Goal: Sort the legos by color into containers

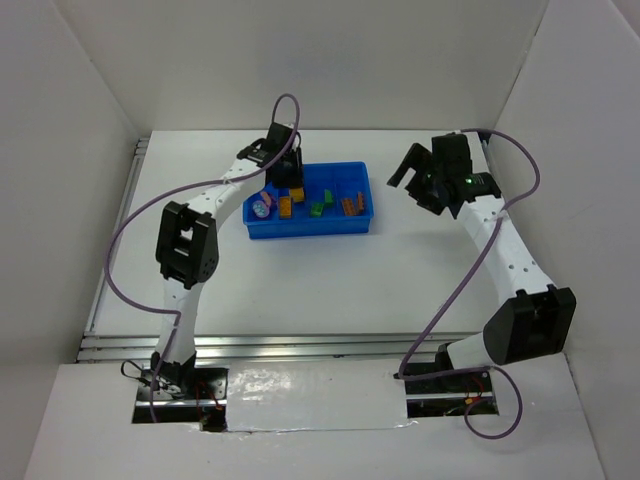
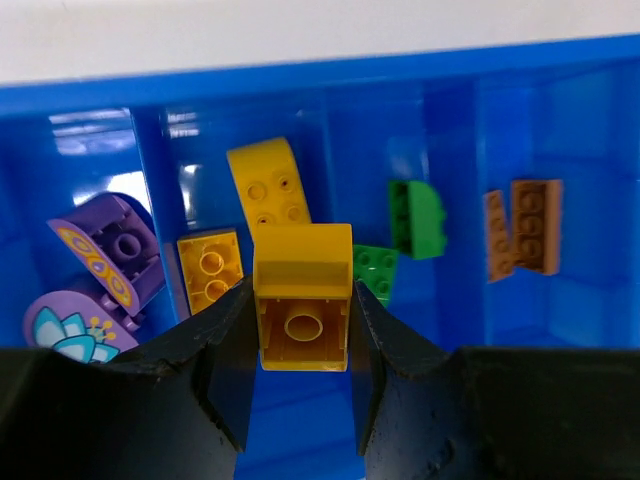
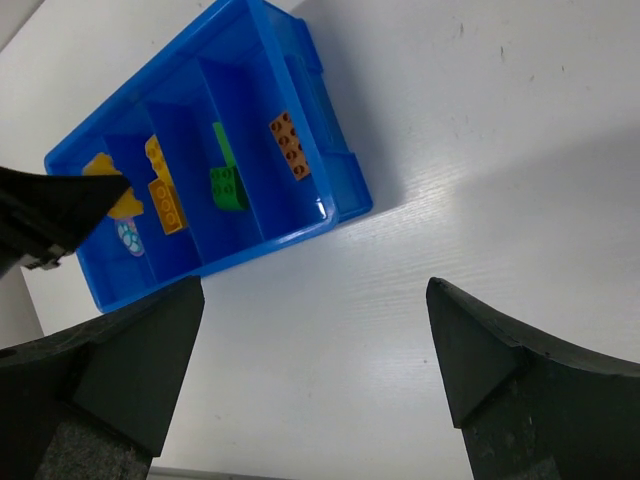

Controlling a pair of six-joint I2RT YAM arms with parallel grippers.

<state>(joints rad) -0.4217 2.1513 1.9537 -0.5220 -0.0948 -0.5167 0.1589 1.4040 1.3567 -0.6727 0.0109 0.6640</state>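
Left hand (image 2: 302,312), clamped on a yellow brick (image 2: 302,285), hangs over the blue tray's (image 2: 400,72) yellow section, centre frame; next, lower and release. Right hand (image 1: 412,168) hovers, jaws apart.

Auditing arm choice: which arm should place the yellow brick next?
Left: left gripper holds the yellow plastic brick over the blue plastic tray's yellow compartment; right gripper hangs open beside the tray.
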